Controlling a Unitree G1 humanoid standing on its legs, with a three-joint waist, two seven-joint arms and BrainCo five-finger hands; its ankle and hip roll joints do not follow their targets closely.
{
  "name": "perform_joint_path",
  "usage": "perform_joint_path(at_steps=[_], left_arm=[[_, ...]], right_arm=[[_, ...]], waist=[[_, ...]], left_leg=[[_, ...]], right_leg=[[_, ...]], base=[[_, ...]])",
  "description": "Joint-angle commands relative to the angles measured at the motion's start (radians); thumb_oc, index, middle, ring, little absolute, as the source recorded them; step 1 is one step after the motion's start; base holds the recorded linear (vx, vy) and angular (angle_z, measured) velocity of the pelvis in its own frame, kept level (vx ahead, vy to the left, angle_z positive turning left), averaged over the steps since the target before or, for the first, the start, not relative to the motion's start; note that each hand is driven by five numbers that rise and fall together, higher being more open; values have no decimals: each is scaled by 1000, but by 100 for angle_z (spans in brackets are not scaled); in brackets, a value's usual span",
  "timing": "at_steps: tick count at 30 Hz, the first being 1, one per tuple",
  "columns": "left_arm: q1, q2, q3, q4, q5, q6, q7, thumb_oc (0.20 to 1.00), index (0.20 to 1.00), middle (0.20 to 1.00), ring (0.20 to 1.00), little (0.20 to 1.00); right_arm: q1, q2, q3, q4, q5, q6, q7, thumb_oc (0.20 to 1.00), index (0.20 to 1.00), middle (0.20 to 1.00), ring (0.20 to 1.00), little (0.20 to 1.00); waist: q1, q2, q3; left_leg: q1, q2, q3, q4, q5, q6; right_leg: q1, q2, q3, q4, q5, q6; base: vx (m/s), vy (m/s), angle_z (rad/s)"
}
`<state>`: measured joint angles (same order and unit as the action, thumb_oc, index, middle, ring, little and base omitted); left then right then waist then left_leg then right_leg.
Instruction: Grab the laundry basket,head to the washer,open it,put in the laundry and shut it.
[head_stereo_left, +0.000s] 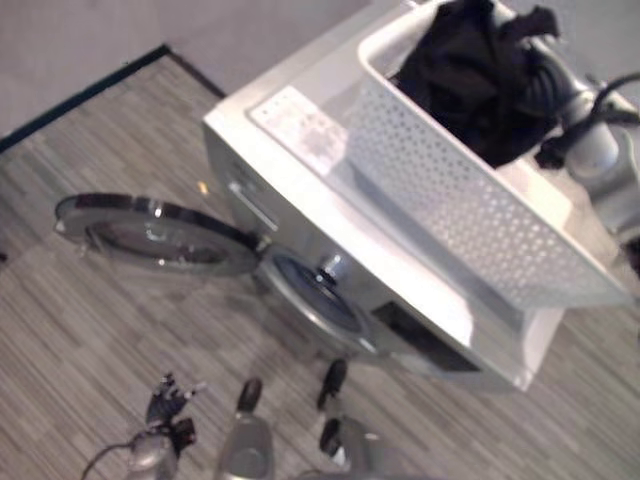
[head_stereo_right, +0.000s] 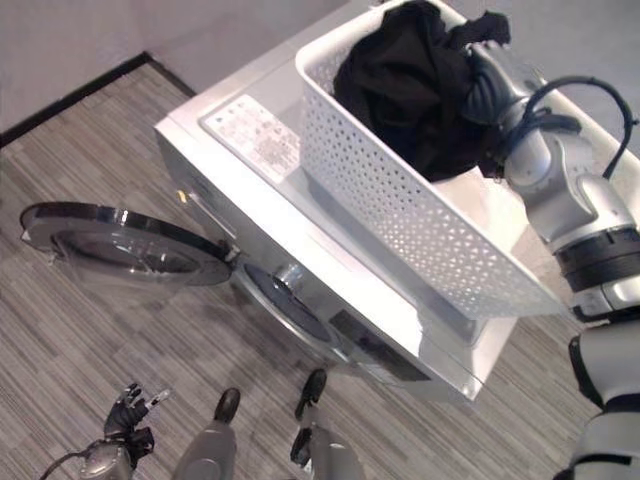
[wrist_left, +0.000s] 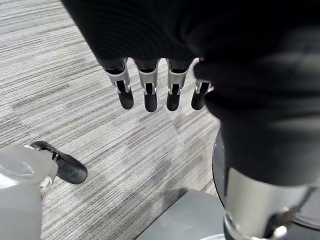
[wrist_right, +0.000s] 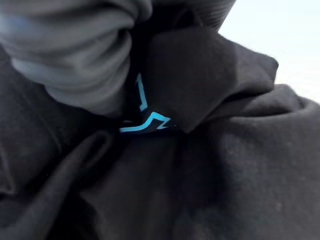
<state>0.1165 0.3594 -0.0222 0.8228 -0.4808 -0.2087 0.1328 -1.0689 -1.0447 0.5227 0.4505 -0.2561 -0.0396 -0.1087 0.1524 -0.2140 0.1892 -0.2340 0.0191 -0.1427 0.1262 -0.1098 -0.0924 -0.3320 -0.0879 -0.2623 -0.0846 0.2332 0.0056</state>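
My right hand (head_stereo_right: 487, 75) is buried in the black laundry (head_stereo_right: 405, 85) in the basket (head_stereo_right: 400, 215); can't tell its grip. Left hand (wrist_left: 150, 90) hangs open.

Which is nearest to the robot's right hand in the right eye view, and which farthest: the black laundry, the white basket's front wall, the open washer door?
1. Black laundry: the right hand is buried in it, inside the basket.
2. Basket front wall: on top of the washer.
3. Washer door: swung open, far out over the floor.
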Motion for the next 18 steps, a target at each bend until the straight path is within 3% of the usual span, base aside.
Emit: perform_joint_path(at_steps=[1, 18], left_arm=[[-21, 36, 8, 46, 34, -16, 18, 1000, 1000, 1000, 1000, 1000], [-22, 59, -22, 68, 92, -26, 48, 1000, 1000, 1000, 1000, 1000]], right_arm=[[-72, -50, -81, 21, -46, 0, -99, 200, 200, 200, 200, 200], [-384, -140, 24, 226, -138, 60, -335, 200, 200, 200, 200, 200]], waist=[[8, 30, -4], [48, 11, -50]], left_leg=[[56, 32, 17, -170, 104, 75], [110, 28, 11, -170, 83, 80]], right_leg=[[164, -58, 0, 104, -208, 127], [221, -57, -2, 94, -221, 131]], base=[[0, 0, 0], [21, -2, -2]])
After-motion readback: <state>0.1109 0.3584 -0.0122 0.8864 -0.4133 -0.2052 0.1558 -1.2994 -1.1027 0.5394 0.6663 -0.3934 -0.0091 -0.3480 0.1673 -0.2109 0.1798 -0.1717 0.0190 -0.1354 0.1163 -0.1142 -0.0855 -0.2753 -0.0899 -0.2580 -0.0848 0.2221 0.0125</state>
